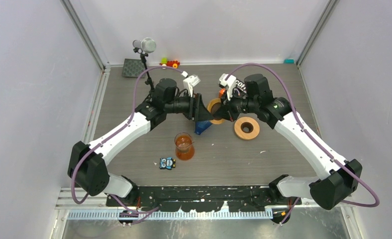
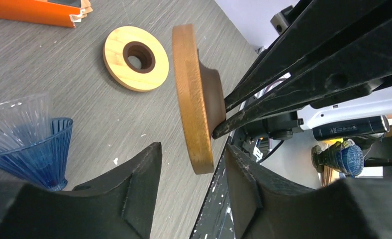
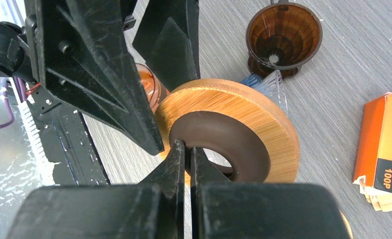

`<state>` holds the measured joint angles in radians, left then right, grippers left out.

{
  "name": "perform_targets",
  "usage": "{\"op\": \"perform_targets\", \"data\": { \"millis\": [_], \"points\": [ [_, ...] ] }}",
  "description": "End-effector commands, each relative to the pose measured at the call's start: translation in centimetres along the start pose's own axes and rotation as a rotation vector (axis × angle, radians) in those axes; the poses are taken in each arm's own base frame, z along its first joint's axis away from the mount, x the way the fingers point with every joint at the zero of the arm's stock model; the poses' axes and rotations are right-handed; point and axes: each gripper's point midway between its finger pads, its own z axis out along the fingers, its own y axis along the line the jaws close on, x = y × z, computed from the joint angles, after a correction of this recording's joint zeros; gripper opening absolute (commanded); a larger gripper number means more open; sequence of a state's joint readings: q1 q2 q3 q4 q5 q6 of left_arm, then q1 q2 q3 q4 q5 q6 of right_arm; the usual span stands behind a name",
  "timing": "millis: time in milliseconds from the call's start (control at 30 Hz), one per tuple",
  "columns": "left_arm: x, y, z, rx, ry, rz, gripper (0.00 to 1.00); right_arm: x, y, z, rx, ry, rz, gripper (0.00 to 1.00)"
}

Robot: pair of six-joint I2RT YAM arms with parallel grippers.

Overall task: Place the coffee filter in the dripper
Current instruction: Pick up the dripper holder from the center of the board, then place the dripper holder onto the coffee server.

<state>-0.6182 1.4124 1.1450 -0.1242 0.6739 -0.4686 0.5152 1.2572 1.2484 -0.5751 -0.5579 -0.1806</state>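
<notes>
My right gripper (image 3: 188,147) is shut on the dark inner rim of a wooden ring (image 3: 244,112) and holds it on edge above the table. My left gripper (image 2: 193,149) is open, and the ring's edge (image 2: 191,99) sits between its fingers without touching them. In the top view both grippers, left (image 1: 198,112) and right (image 1: 225,110), meet at the table's middle. A blue dripper (image 2: 35,144) stands just below them. An orange glass beaker (image 3: 283,37) stands nearer the front. The orange filter box (image 3: 383,149) lies flat with paper edges showing. No loose filter is in view.
A second wooden ring (image 1: 246,128) lies flat right of centre. An owl toy (image 1: 167,163) lies near the front. A microphone on a stand (image 1: 144,46), a black pad (image 1: 133,67) and small toys (image 1: 170,62) are at the back left.
</notes>
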Motion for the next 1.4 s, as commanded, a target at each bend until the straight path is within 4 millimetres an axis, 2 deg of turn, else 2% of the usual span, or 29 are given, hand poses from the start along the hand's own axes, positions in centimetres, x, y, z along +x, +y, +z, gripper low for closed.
{"op": "perform_targets", "data": {
  "millis": [0, 267, 367, 400, 433, 500, 567, 600, 667, 767, 867, 1033, 1133, 1367],
  "points": [
    [-2.6, -2.1, 0.2, 0.075, -0.070, 0.028, 0.47, -1.7, 0.2, -0.3, 0.011, -0.073, -0.029, 0.00],
    [-2.5, -2.3, 0.2, 0.097, -0.069, 0.038, 0.17, -1.6, 0.3, -0.5, 0.016, -0.078, -0.034, 0.01],
    [-2.4, -2.3, 0.1, 0.097, -0.069, 0.053, 0.01, -1.6, 0.3, -0.5, 0.013, -0.077, -0.033, 0.01],
    [-2.4, -2.3, 0.1, 0.095, -0.068, 0.063, 0.00, -1.5, 0.3, -0.5, 0.012, -0.073, -0.031, 0.01],
    [-2.3, -2.3, 0.0, 0.093, -0.066, 0.080, 0.00, -1.4, 0.3, -0.5, 0.014, -0.068, -0.032, 0.06],
    [-2.0, -2.2, -0.6, 0.081, -0.058, 0.140, 0.00, -1.0, 0.3, -0.8, 0.026, -0.050, -0.039, 0.23],
    [-1.8, -2.2, -1.4, 0.063, -0.053, 0.240, 0.00, -0.7, 0.2, -1.5, 0.048, -0.037, -0.058, 0.50],
    [-1.7, -2.1, -1.9, 0.045, -0.050, 0.298, 0.00, -0.6, 0.2, -2.0, 0.059, -0.035, -0.075, 0.58],
    [-1.7, -1.9, -3.2, 0.001, -0.050, 0.438, 0.00, -0.6, 0.7, -3.4, 0.076, -0.041, -0.117, 0.67],
    [-2.6, -0.2, -5.3, -0.150, -0.071, 0.622, 0.00, -0.8, 0.6, -5.1, 0.132, -0.061, -0.142, 0.71],
    [-3.7, 0.4, -7.1, -0.271, -0.090, 0.788, 0.00, -1.7, 0.1, -5.6, 0.184, -0.097, -0.089, 0.75],
    [-3.7, 1.0, -8.6, -0.422, -0.057, 1.010, 0.00, -4.3, -0.5, -4.9, 0.192, -0.133, 0.117, 0.77],
    [-4.0, 1.7, -9.6, -0.503, -0.065, 1.085, 0.00, -5.8, -0.4, -4.3, 0.122, -0.162, 0.268, 0.77],
    [-4.2, 2.9, -10.5, -0.631, -0.059, 1.256, 0.00, -6.9, -0.3, -2.1, -0.122, -0.215, 0.573, 0.80]
  ]
}}
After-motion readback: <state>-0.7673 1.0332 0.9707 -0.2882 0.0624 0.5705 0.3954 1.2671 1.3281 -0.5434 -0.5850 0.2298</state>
